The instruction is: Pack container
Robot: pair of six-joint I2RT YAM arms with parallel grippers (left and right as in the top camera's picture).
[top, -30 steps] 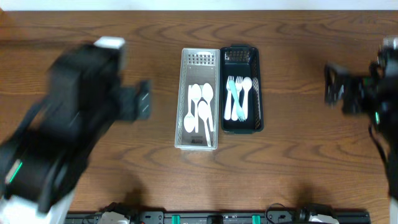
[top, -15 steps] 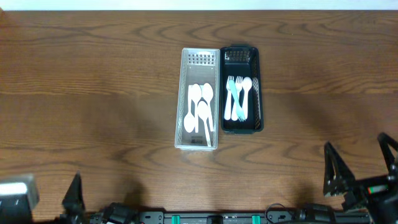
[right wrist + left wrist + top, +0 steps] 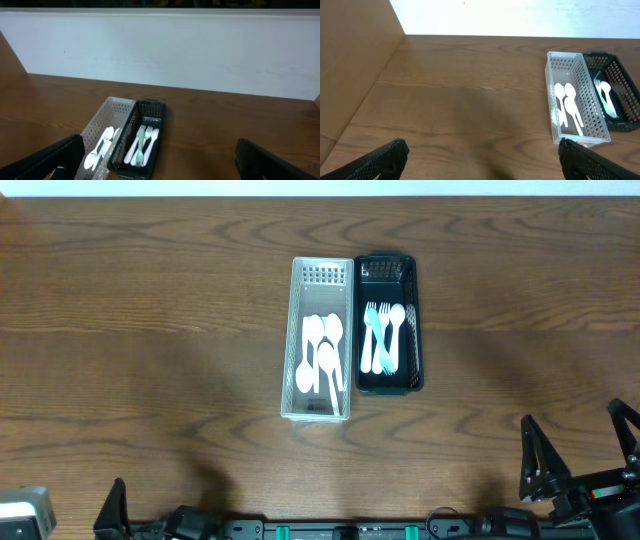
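Note:
A white perforated container (image 3: pixel 296 340) sits at the table's middle with several white spoons (image 3: pixel 322 352) in it. Beside it on the right, touching, a black container (image 3: pixel 416 330) holds white forks and one teal fork (image 3: pixel 377 335). Both containers show in the left wrist view (image 3: pixel 551 95) and the right wrist view (image 3: pixel 129 140). My left gripper (image 3: pixel 479 160) is open and empty at the near left edge, far from the containers. My right gripper (image 3: pixel 580 465) is open and empty at the near right edge; it also shows in the right wrist view (image 3: pixel 160 159).
The brown wooden table (image 3: pixel 150 310) spreads wide on both sides of the containers. A white wall (image 3: pixel 200 50) runs along the far edge. A black rail with connectors (image 3: pixel 340 530) lies along the near edge.
Both arms have pulled back from over the table to the near edge. The left arm has dropped almost out of the overhead view. The containers and cutlery have not moved.

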